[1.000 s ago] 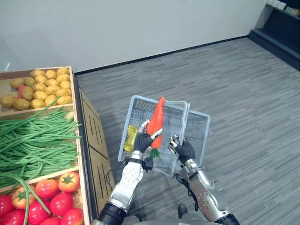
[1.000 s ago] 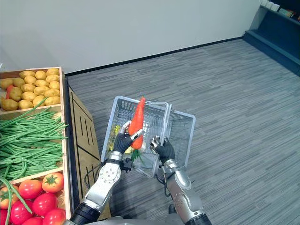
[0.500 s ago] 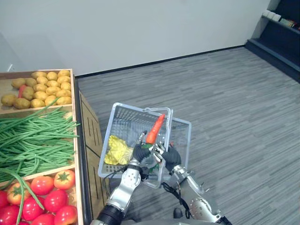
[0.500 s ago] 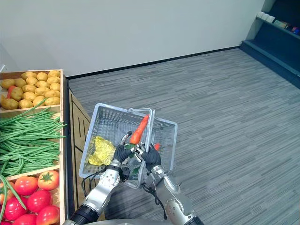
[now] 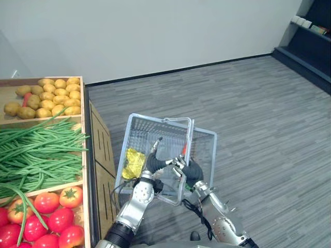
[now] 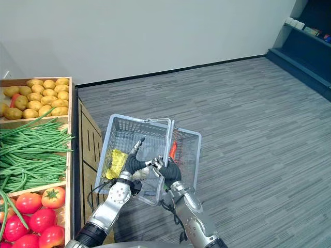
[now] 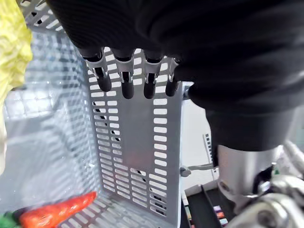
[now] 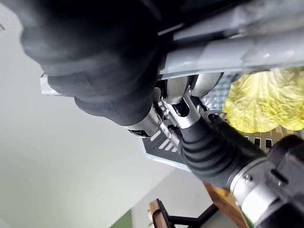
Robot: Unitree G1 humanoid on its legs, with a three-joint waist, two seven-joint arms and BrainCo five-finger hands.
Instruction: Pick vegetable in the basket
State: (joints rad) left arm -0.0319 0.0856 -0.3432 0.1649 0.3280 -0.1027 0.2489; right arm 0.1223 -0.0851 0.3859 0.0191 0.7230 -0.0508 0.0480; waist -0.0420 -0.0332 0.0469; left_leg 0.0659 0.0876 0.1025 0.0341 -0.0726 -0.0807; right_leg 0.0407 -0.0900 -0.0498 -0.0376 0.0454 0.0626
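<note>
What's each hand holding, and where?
The right hand is curled round the handle of the grey plastic mesh basket. The left hand is open and empty; the orange carrot lies inside.

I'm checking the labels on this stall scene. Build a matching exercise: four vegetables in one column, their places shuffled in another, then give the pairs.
Things
1. carrot
2. potatoes
3. tomatoes
4. yellow leaf

Places
A. compartment of the stand nearest the robot
B. in the basket, on the side next to the stand
C. farthest compartment of the stand
D. in the basket, on the side away from the stand

Pairs: 1-D, 2-C, 3-A, 4-B
</note>
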